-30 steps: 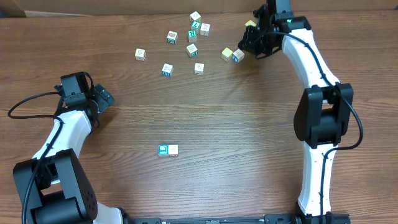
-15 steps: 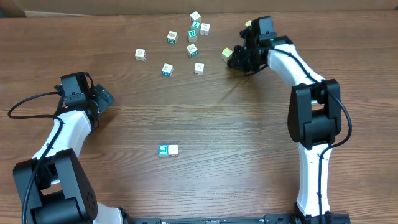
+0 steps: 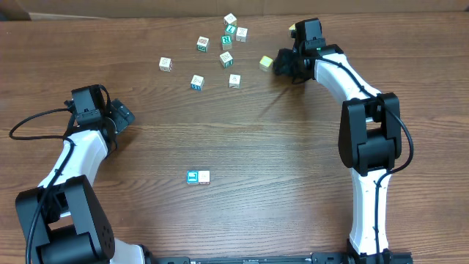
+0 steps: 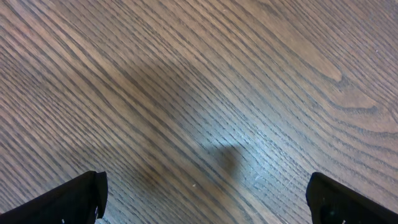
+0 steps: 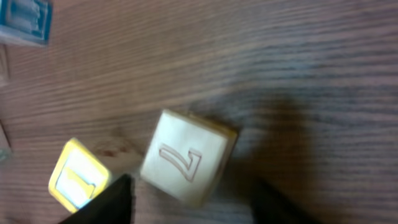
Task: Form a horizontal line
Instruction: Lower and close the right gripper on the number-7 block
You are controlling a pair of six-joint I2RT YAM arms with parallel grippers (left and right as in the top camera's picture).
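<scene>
The horizontal line (image 3: 198, 177) is a short row of two touching cubes, one blue-faced and one whitish, on the front middle of the table. My right gripper (image 3: 283, 66) hangs open at the back right over a loose cream cube (image 5: 186, 157) with a red-outlined letter. That cube lies between the fingertips (image 5: 115, 200), and no grip shows. A yellow cube (image 3: 266, 63) sits just left of the gripper, and shows as the yellow cube (image 5: 78, 180) in the right wrist view. My left gripper (image 3: 121, 115) stands open at the left over bare wood, as the left gripper (image 4: 205, 199) shows.
Several loose letter cubes (image 3: 226, 57) are scattered along the back middle. A blue-faced cube (image 5: 25, 18) shows at the top left of the right wrist view. Another yellowish cube (image 3: 292, 28) lies behind the right wrist. The table is brown wood.
My right gripper has swung left and down to the two cubes at the back right and has opened. One of those cubes is now hidden under it in the overhead view. The left arm is still.
</scene>
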